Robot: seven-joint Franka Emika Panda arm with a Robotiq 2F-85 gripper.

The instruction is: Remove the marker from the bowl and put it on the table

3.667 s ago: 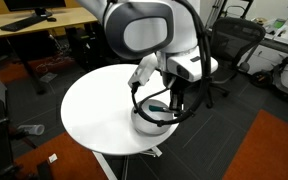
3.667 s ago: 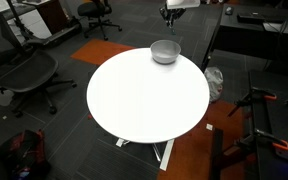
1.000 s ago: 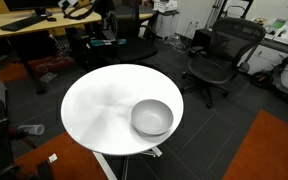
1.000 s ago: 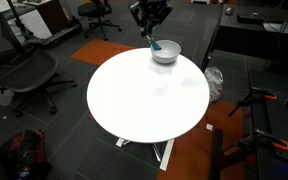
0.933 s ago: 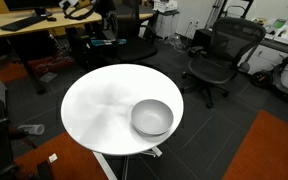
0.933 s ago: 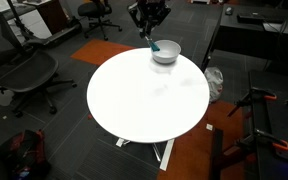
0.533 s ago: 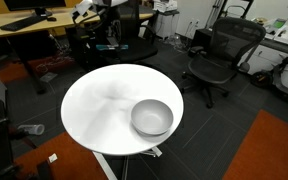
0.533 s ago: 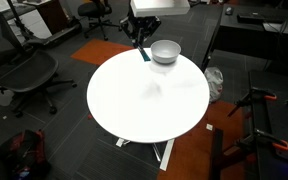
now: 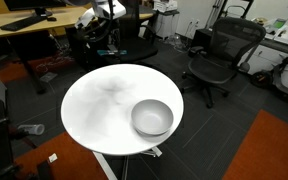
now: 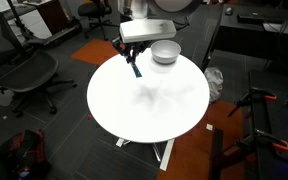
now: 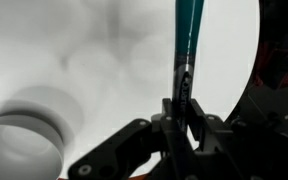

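Grips the marker (image 10: 136, 68) by its dark upper end, jaws of the gripper (image 10: 131, 57) clenched on it, teal barrel slanting down over the table (image 10: 149, 110). Holds it outside the bowl (image 10: 165, 51), near the bowl's side and close to the table's far edge in an exterior view; cannot tell whether the lower tip touches the white top. In the wrist view, shows the same barrel reaching out from the closed jaws toward the table's curved edge, with the bowl low in the left corner, apart from it. Stands upright near the table's edge, the bowl, in both exterior views. Beyond the edge, office chairs (image 9: 224, 50) on dark floor and a wooden desk (image 9: 44, 20).
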